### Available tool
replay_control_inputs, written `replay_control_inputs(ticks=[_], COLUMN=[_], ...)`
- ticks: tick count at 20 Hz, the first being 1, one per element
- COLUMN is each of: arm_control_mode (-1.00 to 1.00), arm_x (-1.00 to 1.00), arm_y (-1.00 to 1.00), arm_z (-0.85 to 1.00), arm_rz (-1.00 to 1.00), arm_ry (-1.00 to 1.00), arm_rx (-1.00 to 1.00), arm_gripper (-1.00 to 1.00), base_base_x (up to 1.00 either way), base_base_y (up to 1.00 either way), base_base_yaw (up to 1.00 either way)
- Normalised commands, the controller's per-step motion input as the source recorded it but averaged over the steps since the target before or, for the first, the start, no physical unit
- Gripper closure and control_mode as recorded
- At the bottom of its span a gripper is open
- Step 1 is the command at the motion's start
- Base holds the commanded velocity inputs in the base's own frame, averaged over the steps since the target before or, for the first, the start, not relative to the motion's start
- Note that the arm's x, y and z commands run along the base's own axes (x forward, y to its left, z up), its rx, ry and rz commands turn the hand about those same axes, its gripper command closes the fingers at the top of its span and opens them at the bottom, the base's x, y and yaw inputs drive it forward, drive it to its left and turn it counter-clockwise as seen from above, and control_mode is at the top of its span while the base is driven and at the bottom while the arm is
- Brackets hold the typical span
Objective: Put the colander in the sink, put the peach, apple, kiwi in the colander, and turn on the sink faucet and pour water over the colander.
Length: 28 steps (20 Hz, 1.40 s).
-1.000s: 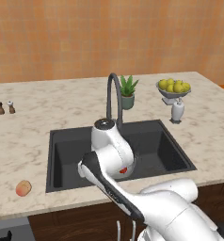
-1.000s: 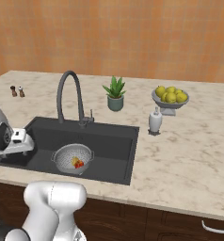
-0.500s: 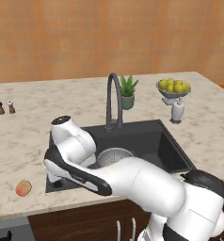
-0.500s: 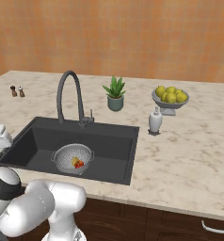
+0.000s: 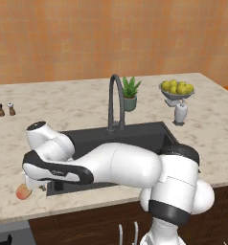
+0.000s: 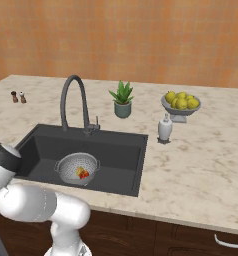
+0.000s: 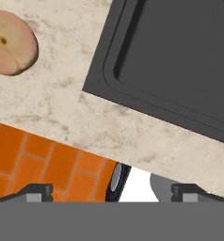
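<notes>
The peach (image 5: 23, 192) lies on the marble desk (image 5: 87, 107) near its front edge, left of the sink (image 5: 135, 136), and the pincer (image 5: 35, 184) hangs just beside it at the end of the arm bent low over that corner. From the hand view the peach (image 7: 11, 43) sits at the upper left, well off the line between the two finger tips (image 7: 36, 192), with the sink's (image 7: 180, 61) black corner to the upper right and orange floor tiles (image 7: 43, 164) beyond the desk's edge.

The right base view gives what the left one hides behind the arm: the colander (image 6: 78, 169) stands on the sink's (image 6: 123, 165) floor, with the red apple (image 6: 84, 174) and the yellowish kiwi (image 6: 79, 171) inside it. The sink faucet (image 6: 75, 104) arches over the basin.

The pincer's jaws stand wide apart, holding and touching nothing
</notes>
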Motion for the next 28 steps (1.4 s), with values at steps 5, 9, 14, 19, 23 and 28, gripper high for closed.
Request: replay_control_inputs(ticks=[5, 9, 14, 19, 23, 28], arm_control_mode=[-1.0, -1.0, -1.0, -1.0, -1.0, -1.0], arm_x=[0.14, 0.19, 0.22, 0.25, 0.13, 0.07], arm_y=[0.35, 0.43, 0.39, 0.33, 0.31, 0.25], arm_z=[-0.22, -0.06, -0.22, -0.16, -0.23, -0.27], arm_rz=[-0.12, -0.21, -0.28, -0.26, -0.25, -0.25], arm_ry=[-0.08, -0.1, -0.03, 0.02, 0.06, 0.08], arm_rx=[0.1, 0.07, 0.15, 0.14, 0.0, 0.0], arm_gripper=[-1.0, -1.0, -1.0, -1.0, -1.0, -1.0], base_base_x=[0.0, 0.0, 0.0, 0.0, 0.0, 0.0], base_base_y=[0.0, 0.0, 0.0, 0.0, 0.0, 0.0], base_base_yaw=[0.0, 0.0, 0.0, 0.0, 0.0, 0.0])
